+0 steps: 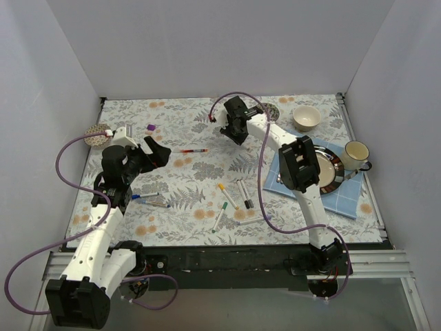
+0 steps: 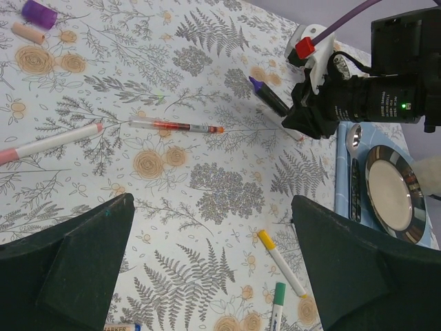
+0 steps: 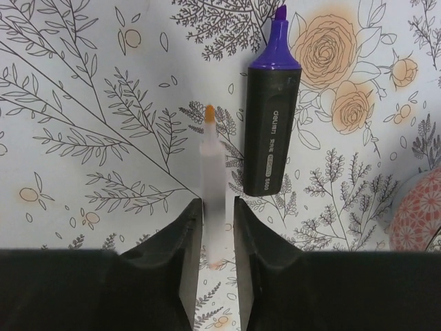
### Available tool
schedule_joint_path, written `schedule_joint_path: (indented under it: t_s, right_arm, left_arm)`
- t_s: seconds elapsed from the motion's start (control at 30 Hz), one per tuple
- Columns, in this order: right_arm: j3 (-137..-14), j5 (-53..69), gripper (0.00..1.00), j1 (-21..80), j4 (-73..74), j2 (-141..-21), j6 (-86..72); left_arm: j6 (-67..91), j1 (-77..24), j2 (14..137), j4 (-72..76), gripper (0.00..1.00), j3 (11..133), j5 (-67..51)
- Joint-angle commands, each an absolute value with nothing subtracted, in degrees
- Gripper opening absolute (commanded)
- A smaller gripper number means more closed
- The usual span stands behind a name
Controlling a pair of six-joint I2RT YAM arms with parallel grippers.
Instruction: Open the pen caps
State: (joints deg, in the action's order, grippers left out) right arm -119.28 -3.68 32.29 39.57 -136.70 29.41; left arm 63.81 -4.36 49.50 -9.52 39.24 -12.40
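- I am holding my left pincer (image 2: 211,201) wide apart above the flowered table (image 1: 200,114), and nothing is lying between its fingers.
- I am hovering my right pincer (image 3: 217,207) low over the far middle of the table, its jaws standing only a narrow way apart.
- A white-barrelled pen (image 3: 212,172) with a bare orange tip is sitting in that gap and pointing away from me. It is showing blurred, so I cannot tell whether my fingers are pressing on it or only flanking it.
- A black highlighter (image 3: 269,131) with its purple tip uncovered is lying just beside that pen, clear of my fingers.
- The purple cap (image 2: 38,14) is lying loose at the far left of the table, well apart from both pincers, with a small peach-coloured piece (image 2: 27,32) just beside it.
- The yellow cap (image 2: 265,239) and the green cap (image 2: 279,289) are sitting on their pens near the front middle of the table.
- A clear red pen (image 2: 176,126) is lying between my two pincers, touching neither.
- A steel plate (image 2: 406,231) is resting on a blue cloth (image 1: 344,200) at the right.
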Motion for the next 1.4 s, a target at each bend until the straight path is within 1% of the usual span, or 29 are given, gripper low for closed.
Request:
schedule_joint_path:
  t_s: [0.0, 0.2, 0.33, 0.43, 0.47, 0.53, 0.57, 0.6, 0.63, 0.7, 0.73, 0.87, 0.93, 0.97, 1.0, 1.07, 1.1, 1.17, 1.23, 1.3, 1.37]
  right_arm:
    - [-120.68, -5.71, 0.33, 32.87, 38.94, -136.06, 29.79]
    - [-118.83, -6.24, 0.37, 32.87, 38.76, -132.55, 29.88]
    - [-113.48, -4.23, 0.38, 32.87, 38.32, -126.67, 29.09]
    - [-105.75, 1.39, 0.4, 32.78, 37.62, -119.29, 28.22]
    - [-100.86, 6.19, 0.4, 32.87, 37.18, -115.09, 28.13]
    - [-95.74, 11.31, 0.41, 32.87, 36.57, -108.94, 27.34]
    - [-93.45, 16.12, 0.41, 32.87, 36.13, -107.16, 27.16]
    - [-88.9, 18.26, 0.41, 32.96, 35.86, -105.49, 26.9]
    - [-86.86, 19.76, 0.43, 32.87, 35.95, -102.6, 26.29]
    - [-81.42, 24.94, 0.43, 32.96, 36.12, -100.12, 26.54]
    - [-80.08, 29.14, 0.44, 32.87, 36.82, -98.37, 28.72]
    - [-76.03, 36.2, 0.45, 34.1, 42.53, -96.24, 39.7]
    - [-73.85, 37.08, 0.45, 36.63, 43.94, -94.67, 44.45]
    - [-72.96, 37.0, 0.46, 37.96, 44.64, -93.96, 52.3]
    - [-71.73, 36.39, 0.47, 39.1, 44.91, -93.17, 56.99]
    - [-69.44, 32.71, 0.51, 42.18, 42.55, -91.67, 60.98]
    - [-69.87, 31.39, 0.51, 42.97, 41.32, -92.02, 58.82]
    - [-74.95, 29.88, 0.5, 43.42, 41.13, -96.49, 52.33]
    - [-76.81, 28.4, 0.49, 44.38, 40.96, -100.26, 44.15]
    - [-75.24, 25.33, 0.49, 45.78, 36.84, -100.9, 37.83]
    - [-74.53, 18.58, 0.5, 47.63, 34.56, -101.86, 33.77]
  left_arm:
    - [62.67, -4.75, 47.64, -9.84, 0.98, 39.02, -11.34]
    - [62.67, -4.75, 47.46, -9.93, 0.98, 39.02, -11.16]
    - [63.8, -4.75, 47.29, -9.93, 0.98, 38.85, -10.55]
    - [65.47, -4.75, 46.85, -10.37, 0.98, 38.67, -8.96]
    - [65.48, -4.75, 46.67, -10.37, 0.98, 38.67, -9.14]
    - [65.22, -4.83, 46.5, -10.2, 0.98, 38.67, -9.93]
    - [65.21, -4.83, 46.49, -10.2, 0.98, 38.58, -9.93]
    - [65.13, -4.83, 46.32, -10.2, 0.98, 38.58, -9.93]
    - [65.04, -4.83, 46.32, -10.11, 0.98, 38.58, -10.19]
    - [65.04, -4.83, 46.06, -10.02, 0.98, 38.58, -10.55]
    - [65.04, -4.83, 45.97, -10.02, 0.98, 38.5, -10.89]
    - [64.86, -4.83, 45.79, -9.84, 0.98, 38.41, -11.16]
    - [64.86, -4.83, 45.79, -9.93, 0.98, 38.5, -10.9]
    - [64.78, -4.83, 45.79, -10.02, 0.98, 38.5, -10.38]
    - [64.69, -4.83, 45.7, -10.11, 0.98, 38.58, -10.02]
    - [64.6, -4.83, 45.62, -10.81, 0.98, 38.76, -8.1]
    - [64.51, -4.83, 45.44, -10.98, 0.98, 38.85, -7.65]
    - [64.51, -4.83, 45.09, -11.25, 0.98, 38.76, -6.95]
    - [64.34, -4.83, 44.82, -11.25, 0.98, 38.67, -6.59]
    - [64.34, -4.83, 44.82, -11.25, 0.98, 38.76, -6.42]
    - [64.34, -4.83, 44.82, -11.25, 0.98, 38.85, -6.5]
